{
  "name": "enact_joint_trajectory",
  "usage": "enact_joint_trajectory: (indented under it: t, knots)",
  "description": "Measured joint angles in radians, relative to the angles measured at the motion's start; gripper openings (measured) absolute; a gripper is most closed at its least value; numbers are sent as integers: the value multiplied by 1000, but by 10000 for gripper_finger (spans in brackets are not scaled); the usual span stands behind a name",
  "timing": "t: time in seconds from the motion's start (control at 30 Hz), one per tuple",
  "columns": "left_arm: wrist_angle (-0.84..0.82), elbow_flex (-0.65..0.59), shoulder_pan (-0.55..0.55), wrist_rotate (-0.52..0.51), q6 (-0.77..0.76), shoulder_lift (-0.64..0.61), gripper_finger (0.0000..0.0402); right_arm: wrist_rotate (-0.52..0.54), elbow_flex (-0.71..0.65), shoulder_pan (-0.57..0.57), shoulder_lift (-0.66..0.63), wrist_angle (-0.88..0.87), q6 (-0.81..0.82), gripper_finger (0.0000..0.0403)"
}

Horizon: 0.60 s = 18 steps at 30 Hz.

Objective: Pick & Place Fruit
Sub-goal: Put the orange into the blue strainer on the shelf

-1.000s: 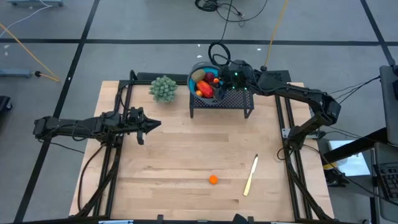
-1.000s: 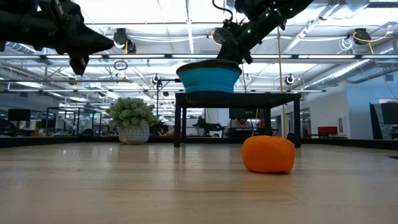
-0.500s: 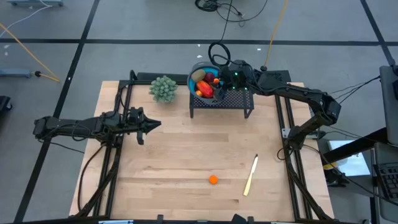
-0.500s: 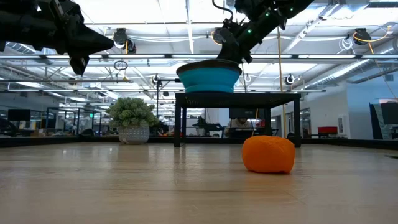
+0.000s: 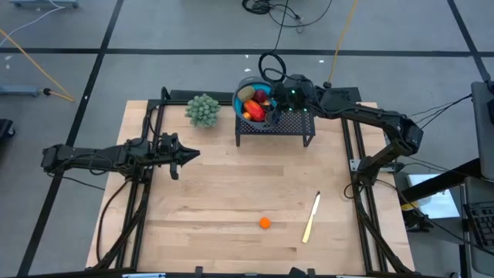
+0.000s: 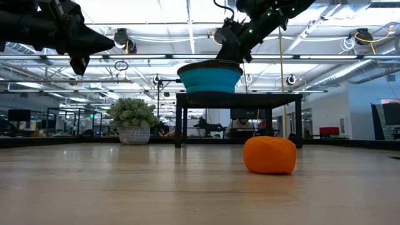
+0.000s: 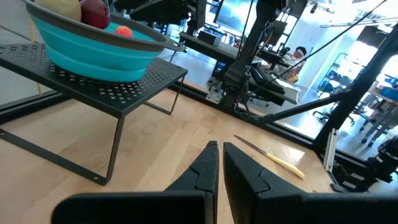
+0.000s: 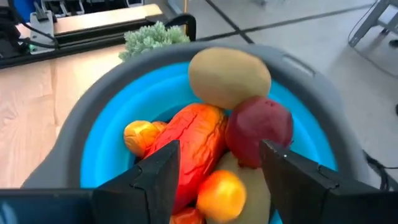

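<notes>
The right gripper point(image 5: 272, 103) is seen at the upper centre of the high view, over the blue bowl point(image 5: 241, 86) on the black rack point(image 5: 287, 128). Its fingers point(image 8: 163, 168) are spread apart and nothing is pinched. A release step is judged to be in hand.

In the bowl lie a red-orange long fruit point(image 8: 189, 146), a dark red round one point(image 8: 260, 129), an olive oval one point(image 8: 229, 77) and small orange pieces.

One orange fruit point(image 5: 265, 223) is left at the lower centre of the table point(image 5: 216, 193); a reach down to it is called for next.

The left gripper point(image 5: 184, 155), pressed together, waits at the left.
</notes>
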Motion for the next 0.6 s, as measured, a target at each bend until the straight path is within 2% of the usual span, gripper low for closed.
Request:
enact_joint_trajectory:
  t: [0.23, 0.37, 0.6]
  knots:
    - [0, 0, 0, 1, -2, 0, 21, 84, 0, 46, -96, 15, -34, 177]
    - [0, 0, 0, 2, -2, 0, 21, 104, 0, 91, -165, 12, -69, 127]
    - [0, 0, 0, 3, 26, 0, 21, 103, -56, 154, -281, 18, -85, 18]
